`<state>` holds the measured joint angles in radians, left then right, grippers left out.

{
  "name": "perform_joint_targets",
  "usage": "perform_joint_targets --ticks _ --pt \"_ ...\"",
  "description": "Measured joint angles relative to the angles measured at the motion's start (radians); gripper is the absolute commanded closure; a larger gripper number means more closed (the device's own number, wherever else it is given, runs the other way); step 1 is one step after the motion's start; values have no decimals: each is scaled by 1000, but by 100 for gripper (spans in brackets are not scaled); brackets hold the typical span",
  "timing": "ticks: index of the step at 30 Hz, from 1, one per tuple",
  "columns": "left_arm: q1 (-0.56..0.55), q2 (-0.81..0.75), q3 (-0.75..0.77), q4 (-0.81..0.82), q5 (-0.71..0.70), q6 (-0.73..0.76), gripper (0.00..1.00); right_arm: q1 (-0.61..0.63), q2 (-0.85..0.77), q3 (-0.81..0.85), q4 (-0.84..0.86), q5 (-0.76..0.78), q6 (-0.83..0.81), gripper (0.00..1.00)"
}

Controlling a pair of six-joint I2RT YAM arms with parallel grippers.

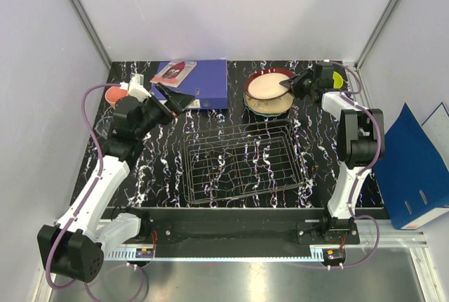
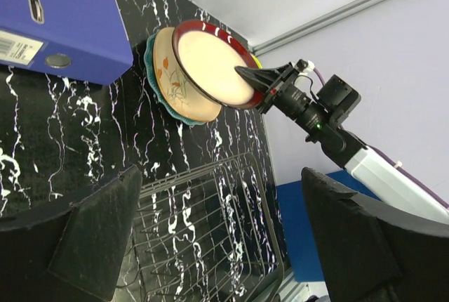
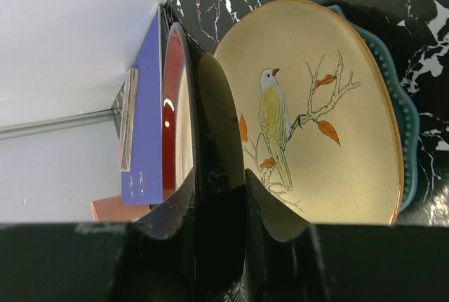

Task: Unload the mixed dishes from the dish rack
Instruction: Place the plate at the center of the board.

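Observation:
The silver wire dish rack (image 1: 242, 161) sits mid-table with nothing in it; it also shows in the left wrist view (image 2: 210, 225). My right gripper (image 1: 291, 84) is shut on the rim of the red-rimmed cream plate (image 1: 266, 86), holding it tilted just above the cream-yellow plate (image 3: 316, 105), which lies on the teal plate (image 3: 408, 130). In the right wrist view the held plate (image 3: 217, 126) is edge-on between the fingers. My left gripper (image 1: 179, 100) is open and empty, near the binder. The salmon-pink cup (image 1: 114, 95) stands at the far left. The yellow-green bowl (image 1: 338, 79) is behind the right wrist. I cannot make out the glass tumbler.
A blue ring binder (image 1: 196, 83) with a pink booklet on it lies at the back, left of the plates. Another blue binder (image 1: 414, 168) stands off the table's right edge. White walls close in the back and both sides.

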<state>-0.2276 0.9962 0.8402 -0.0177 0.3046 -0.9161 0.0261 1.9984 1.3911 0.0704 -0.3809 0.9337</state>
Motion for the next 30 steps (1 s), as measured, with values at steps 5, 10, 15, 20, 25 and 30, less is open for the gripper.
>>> perform_joint_targets --ticks 5,10,15,20,25,30 --pt "0 1 -17 14 6 2 1 0 35 -4 71 -22 11 100" --pt "0 20 -33 27 22 0 1 0 75 -4 117 -33 18 100" --pt "0 41 -43 35 31 -1 1 0 111 -4 120 -32 17 100" --pt "0 54 -49 42 35 -1 1 0 130 -4 127 -32 18 100" --pt "0 60 -55 51 38 -5 1 0 130 -4 128 -32 16 100" --pt "0 68 -66 64 43 -10 1 0 133 -4 127 -32 16 59"
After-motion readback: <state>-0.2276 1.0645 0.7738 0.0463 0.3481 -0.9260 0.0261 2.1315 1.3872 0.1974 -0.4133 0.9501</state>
